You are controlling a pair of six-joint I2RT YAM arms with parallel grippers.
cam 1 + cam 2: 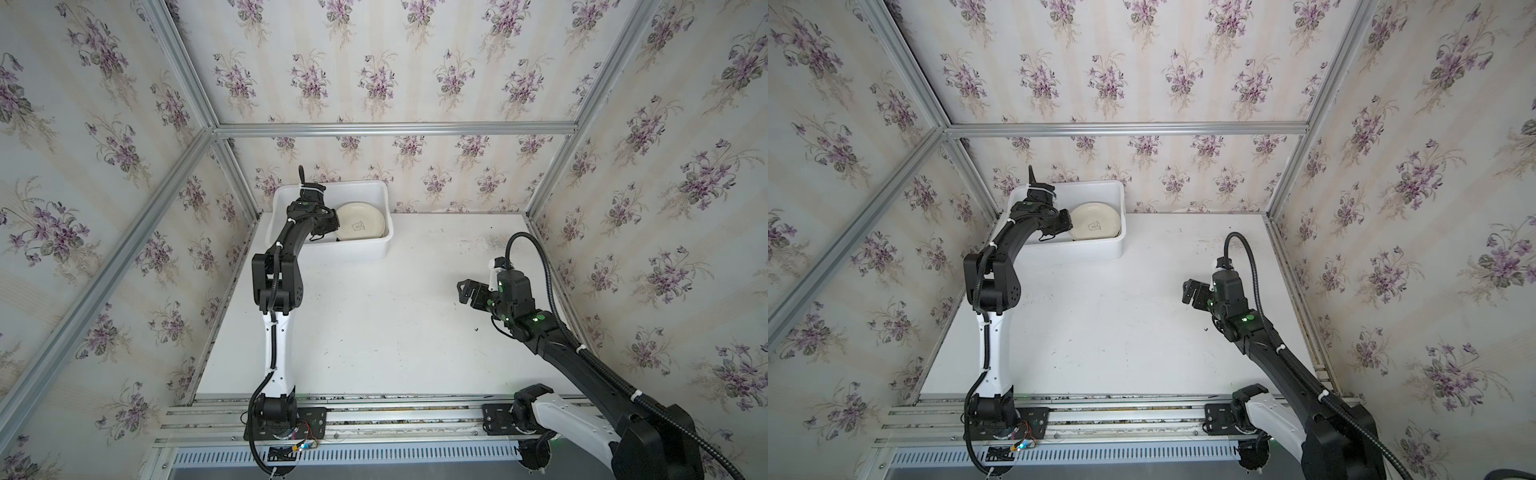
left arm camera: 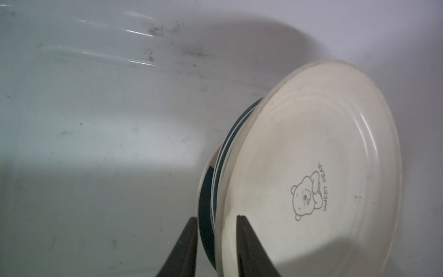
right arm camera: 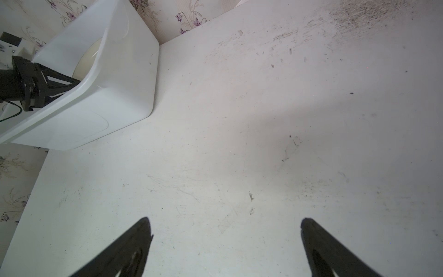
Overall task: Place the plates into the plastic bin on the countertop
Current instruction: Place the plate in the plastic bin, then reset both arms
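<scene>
The cream plate (image 2: 311,167), printed with a small bear, leans face-out at the front of a tilted stack. A dark-green-rimmed plate (image 2: 206,215) is tucked just behind it, with a paler edge beyond. The stack rests at the right end of the plastic bin (image 1: 345,249), propped toward that end wall. The bin sits in the far left corner of the counter (image 1: 374,324), and no plate shows outside it.

The left pincer (image 2: 217,217) reaches down into the bin with its jaws parted astride the plates' rims. One finger is behind the green-rimmed edge and one is in front of the cream face. This looks like letting go rather than a grip, though whether a pad touches a rim is hard to tell.

To finish the step well, the jaws should spread further until both fingers stand clear. The pincer should then back out along the fingers' own line before rising over the bin's wall. A sideways drag could hook the cream rim and send the leaning stack sliding flat.

The right pincer (image 3: 225,219) hovers spread wide and empty over the counter's right side, well apart from the bin.
</scene>
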